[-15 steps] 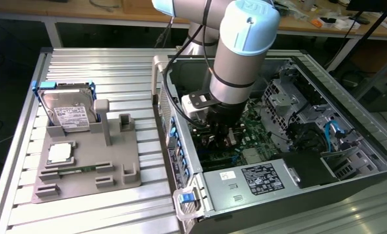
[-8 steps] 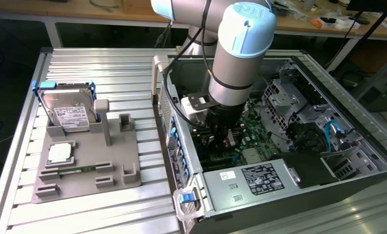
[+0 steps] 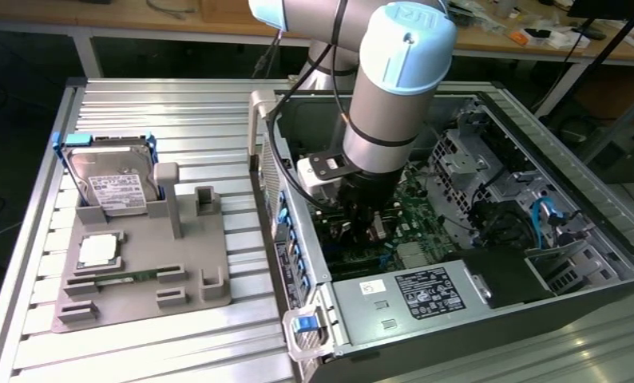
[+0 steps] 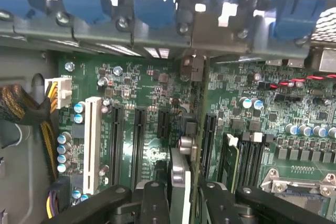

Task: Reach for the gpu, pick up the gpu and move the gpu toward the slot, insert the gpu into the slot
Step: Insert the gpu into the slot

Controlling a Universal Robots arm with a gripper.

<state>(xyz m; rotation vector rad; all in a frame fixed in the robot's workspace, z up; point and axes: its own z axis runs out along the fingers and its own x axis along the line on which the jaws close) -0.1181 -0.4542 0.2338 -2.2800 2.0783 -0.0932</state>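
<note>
The gpu (image 4: 181, 182) sits edge-on between your gripper's (image 4: 181, 203) jaws, clamped, standing upright over the green motherboard (image 4: 136, 82). Beside the jaws you've got black slot strips (image 4: 116, 145), a white strip (image 4: 92, 145), and memory sticks (image 4: 233, 166). Nothing on the power supply label (image 3: 429, 289) reads clearly.

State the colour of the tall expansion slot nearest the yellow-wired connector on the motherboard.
White; the slot shows best in the wrist view.

A lab or workshop — a ribbed aluminium bench (image 3: 147, 100), an opened computer case (image 3: 572, 263), and cluttered wooden worktops (image 3: 179, 24) behind.
</note>
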